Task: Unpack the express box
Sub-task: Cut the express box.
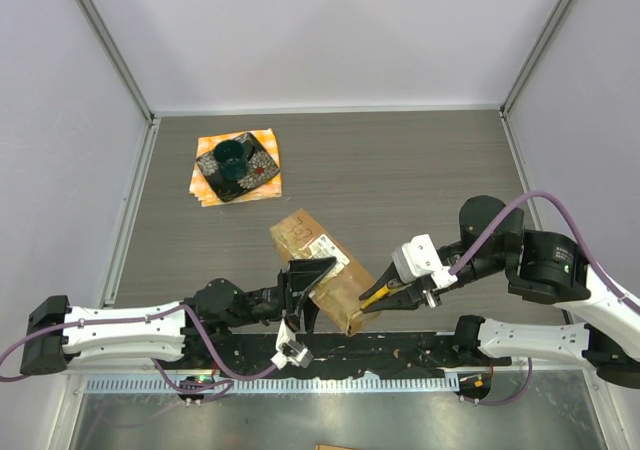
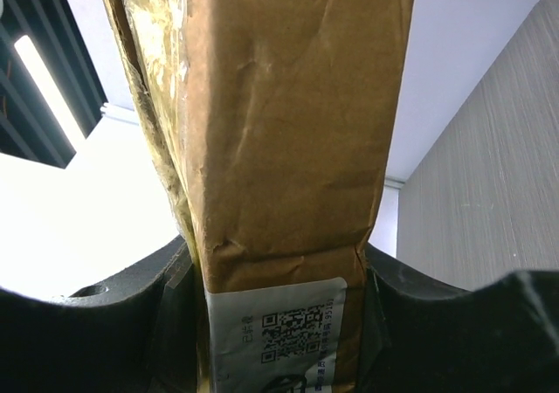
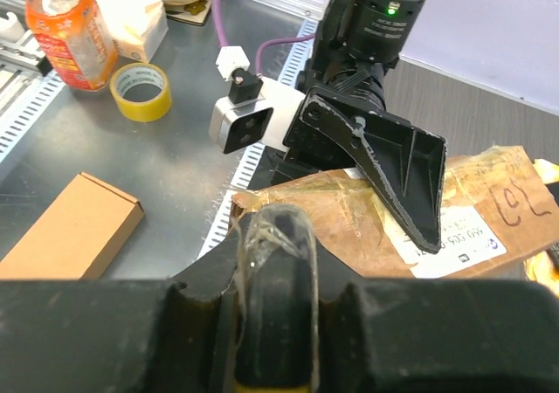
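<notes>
Firmly held, the express box (image 1: 303, 234) lies slantwise by the near edge of the table (image 1: 420, 180).
The left gripper (image 1: 311, 292) pinches it across its width (label (image 1: 326, 247) up); the right gripper (image 1: 393, 292) clamps a yellow-handled tool (image 1: 375, 297), tip at the box's near end.

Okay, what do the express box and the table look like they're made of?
The express box looks like brown cardboard, matte and creased, wrapped in glossy yellowish tape that wrinkles and catches light; its label seems white printed paper. The table looks like grey-brown wood-grain laminate, judging by the even streaks, though real wood can't be ruled out.
</notes>
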`<control>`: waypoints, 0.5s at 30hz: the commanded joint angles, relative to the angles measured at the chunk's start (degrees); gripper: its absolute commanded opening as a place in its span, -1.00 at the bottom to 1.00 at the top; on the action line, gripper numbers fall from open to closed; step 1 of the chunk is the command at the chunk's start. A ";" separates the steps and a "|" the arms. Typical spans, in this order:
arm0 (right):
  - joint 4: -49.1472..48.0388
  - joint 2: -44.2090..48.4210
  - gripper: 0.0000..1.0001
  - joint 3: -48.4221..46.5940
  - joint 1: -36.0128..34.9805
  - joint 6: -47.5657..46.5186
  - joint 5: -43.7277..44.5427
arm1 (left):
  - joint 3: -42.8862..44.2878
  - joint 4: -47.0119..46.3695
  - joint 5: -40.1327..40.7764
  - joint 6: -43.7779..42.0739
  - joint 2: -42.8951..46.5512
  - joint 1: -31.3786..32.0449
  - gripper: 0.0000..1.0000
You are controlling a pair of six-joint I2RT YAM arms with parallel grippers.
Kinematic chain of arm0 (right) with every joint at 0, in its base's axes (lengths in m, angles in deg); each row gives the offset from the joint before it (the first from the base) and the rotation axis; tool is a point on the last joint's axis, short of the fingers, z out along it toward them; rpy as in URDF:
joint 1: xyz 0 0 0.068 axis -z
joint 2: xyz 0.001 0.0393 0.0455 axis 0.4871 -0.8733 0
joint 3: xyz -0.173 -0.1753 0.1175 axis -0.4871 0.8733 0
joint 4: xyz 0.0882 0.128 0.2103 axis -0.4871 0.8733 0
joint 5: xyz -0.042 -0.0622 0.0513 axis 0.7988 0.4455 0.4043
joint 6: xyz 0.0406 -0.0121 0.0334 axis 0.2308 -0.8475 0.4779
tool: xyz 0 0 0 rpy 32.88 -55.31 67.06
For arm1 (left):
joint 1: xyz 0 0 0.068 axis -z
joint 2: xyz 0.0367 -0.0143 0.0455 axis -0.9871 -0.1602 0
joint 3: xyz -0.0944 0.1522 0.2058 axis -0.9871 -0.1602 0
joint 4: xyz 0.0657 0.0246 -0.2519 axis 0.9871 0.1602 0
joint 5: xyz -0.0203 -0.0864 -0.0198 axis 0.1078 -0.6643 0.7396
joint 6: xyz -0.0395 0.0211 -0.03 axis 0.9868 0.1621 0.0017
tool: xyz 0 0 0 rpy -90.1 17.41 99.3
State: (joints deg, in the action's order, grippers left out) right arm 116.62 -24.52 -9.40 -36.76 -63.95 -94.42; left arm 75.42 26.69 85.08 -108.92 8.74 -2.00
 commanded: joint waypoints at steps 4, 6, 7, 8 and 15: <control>8.31 -2.15 -0.99 -2.25 0.96 -4.06 4.55 | 1.76 -18.18 -15.97 -3.02 2.75 3.92 -0.72; 10.15 -1.89 -0.99 -3.83 0.96 -4.23 4.89 | 1.68 -18.01 -15.62 -3.02 3.01 3.92 -0.73; 11.12 -1.80 -0.99 -5.22 0.96 -4.58 5.24 | 1.59 -17.92 -15.70 -3.46 3.02 3.92 -0.73; 13.13 -1.62 -0.99 -5.93 0.96 -4.76 6.64 | 1.59 -17.83 -15.96 -3.72 3.10 3.92 -0.74; 18.25 -1.01 -0.99 -8.75 0.96 -4.85 10.52 | 0.97 -17.83 -16.58 -4.07 3.19 3.83 -0.73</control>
State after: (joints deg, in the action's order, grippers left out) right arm 125.34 -26.47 -16.13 -37.11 -66.16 -94.92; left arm 75.20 25.35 82.08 -111.76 8.74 -0.82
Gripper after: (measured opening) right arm 0.236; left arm 0.543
